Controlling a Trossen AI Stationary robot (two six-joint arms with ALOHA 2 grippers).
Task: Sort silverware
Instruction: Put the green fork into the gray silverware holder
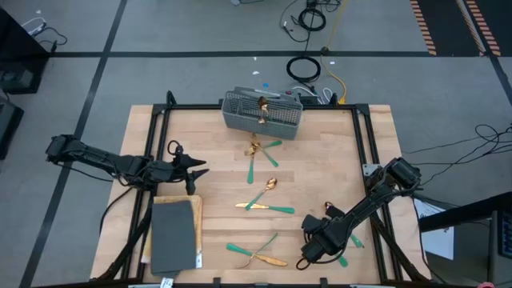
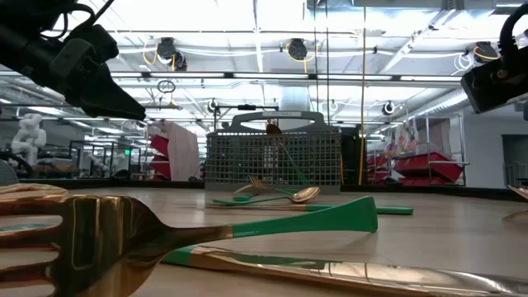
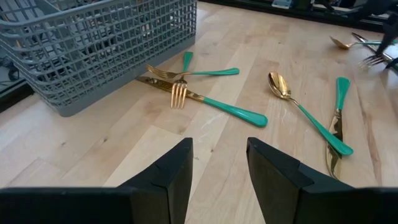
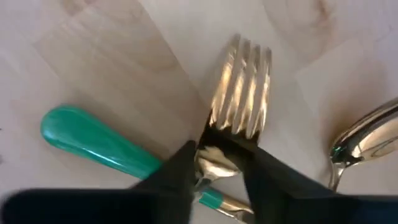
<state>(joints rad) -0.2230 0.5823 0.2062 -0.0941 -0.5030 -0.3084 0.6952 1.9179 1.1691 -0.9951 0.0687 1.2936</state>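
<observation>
The silverware has gold heads and teal handles and lies scattered on the wooden table: a cluster (image 1: 260,152) by the grey wire basket (image 1: 262,110), a pair (image 1: 264,200) mid-table, and more (image 1: 256,254) near the front edge. One piece stands in the basket. My right gripper (image 1: 310,254) points down at the near right and is closing on a fork (image 4: 242,87) that lies beside a spoon (image 4: 367,140) and a teal handle (image 4: 93,146). My left gripper (image 3: 219,155) hangs open at the table's left side, holding nothing. My right gripper has the fork's neck (image 4: 217,140), just below the tines, between its two still-closing fingers. The fingers come from above, pointing down, and lie across the fork. The fork's head lies flat on the table; its handle is hidden under the gripper.
A dark grey slab (image 1: 174,234) lies on a board at the near left. In the low view a fork (image 2: 107,247) and a teal handle (image 2: 313,219) lie close to the camera. Cables (image 1: 304,68) lie on the floor beyond the far edge.
</observation>
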